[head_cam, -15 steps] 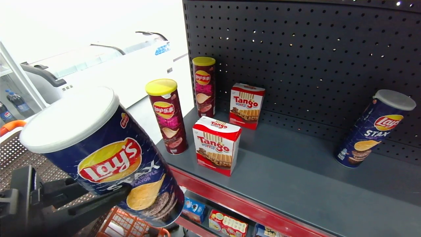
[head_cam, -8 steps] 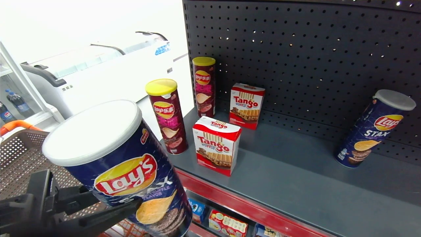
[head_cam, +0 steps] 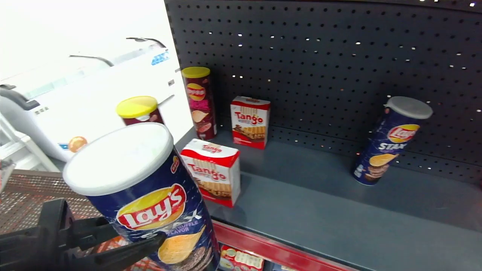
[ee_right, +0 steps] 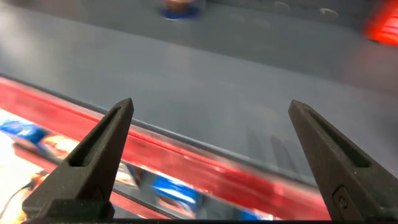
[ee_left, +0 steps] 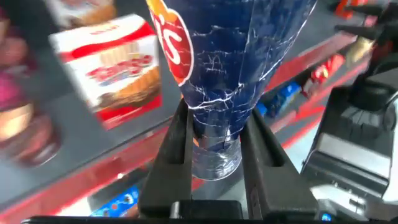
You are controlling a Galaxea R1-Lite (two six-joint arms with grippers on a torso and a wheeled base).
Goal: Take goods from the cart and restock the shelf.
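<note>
The left gripper point(head_cam: 137, 236) is clenched on the lower end of a tall cylindrical chip can point(head_cam: 147, 195), its two flat black fingers point(ee_left: 178, 143) pressed against opposite sides of the tube (the wrist view shows them hugging the narrow silvery base). The can hangs at the near left, tilted, over the cart's perforated brown mesh point(head_cam: 22, 195) and just in front of the shelf's red front lip point(head_cam: 263, 244). Its glossy wall is dark blue, veined with thin white cracks, and carries a red-and-yellow oval badge and a printed crisp; the lid is a round, matte white plastic cap.

The right gripper point(ee_right: 210, 109) is released, its tapered black fingers spread wide above the smooth grey shelf deck point(head_cam: 301, 203).

On the deck stand two maroon cans with yellow lids point(head_cam: 199, 101) point(head_cam: 139, 111) and two red-and-white cardboard wafer boxes point(head_cam: 212, 171) point(head_cam: 250, 122). Far right, a second blue can point(head_cam: 388, 143) stands in front of the black pegboard point(head_cam: 339, 56).
</note>
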